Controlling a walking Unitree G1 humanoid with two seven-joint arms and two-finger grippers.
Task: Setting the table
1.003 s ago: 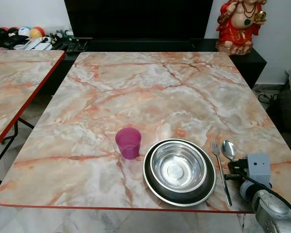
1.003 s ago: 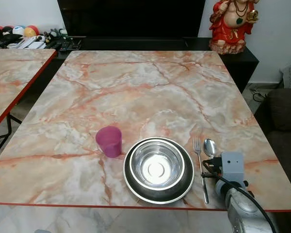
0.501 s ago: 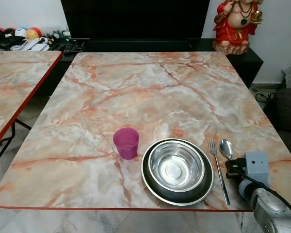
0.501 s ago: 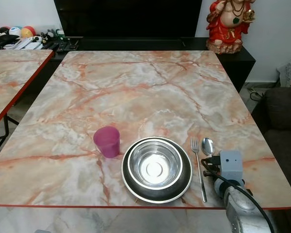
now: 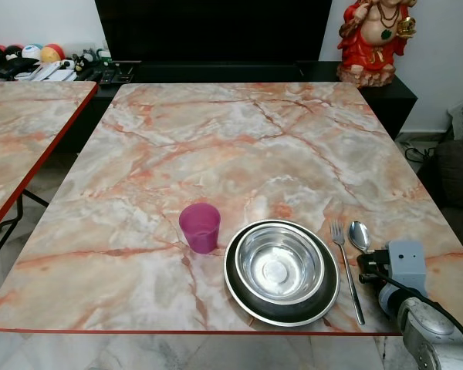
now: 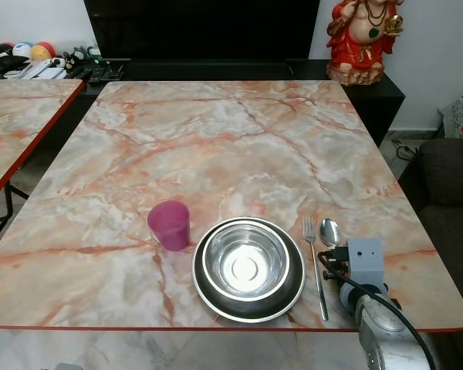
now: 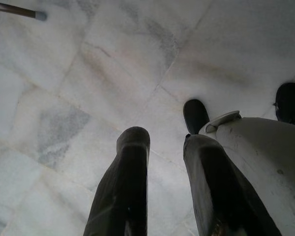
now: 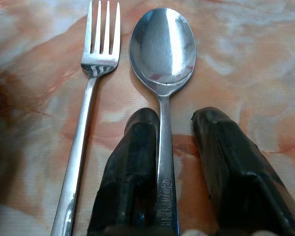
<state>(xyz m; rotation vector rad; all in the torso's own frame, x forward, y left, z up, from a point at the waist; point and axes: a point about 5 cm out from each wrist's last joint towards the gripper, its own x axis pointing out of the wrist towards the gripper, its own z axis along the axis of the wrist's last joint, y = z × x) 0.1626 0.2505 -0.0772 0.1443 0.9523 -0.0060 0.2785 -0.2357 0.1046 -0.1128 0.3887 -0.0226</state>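
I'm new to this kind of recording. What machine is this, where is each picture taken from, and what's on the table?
This is a walking humanoid robot with two arms, each ending in two long black fingers. The two wide pictures come from its head cameras, looking down at a marble table. On it stand a pink cup and a steel bowl sitting in a dark plate, with a fork and spoon to the right. The other two pictures come from wrist cameras. The right gripper rests at the spoon's handle, fingers apart on either side of it. The left gripper hangs idle over the floor, fingers apart.
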